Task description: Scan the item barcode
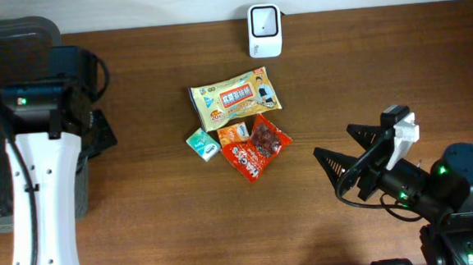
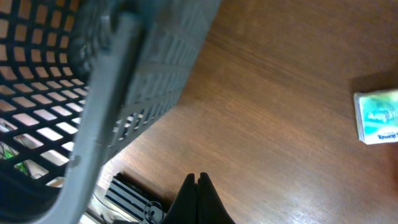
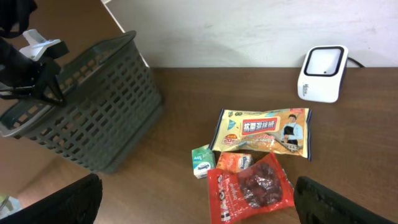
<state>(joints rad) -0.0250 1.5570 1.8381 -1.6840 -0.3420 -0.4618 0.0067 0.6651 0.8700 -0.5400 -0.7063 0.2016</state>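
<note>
At the left gripper, two dark fingers clenched flat together, nothing between them. Pointing at bare brown wood of the table. Just left of the fingertips, in the left wrist view, the slatted wall and thick rim of a dark grey plastic basket, filling that whole side. Well off to the right of the same fingertips, at the frame edge, a small green-and-white packet lying flat on the wood.

At the right gripper, fingers released and spread to the full width of the wrist view, gripping nothing and touching nothing. Ahead of them, roughly centred between the two, the items to scan, lying in a tight cluster on the table. Nearest the fingertips, a red packet of dried fruit, tilted. Touching its far edge, a small orange packet; just left of that, the green-and-white packet once more. Farthest of the cluster from the fingers, a larger yellow snack bag with red lettering and a printed figure, face up. Farther ahead still and to the right of the fingers, well apart from the cluster, the white barcode scanner with its dark window, standing at the table's back edge by the wall. Ahead and to the left of these fingers, the basket.
</note>
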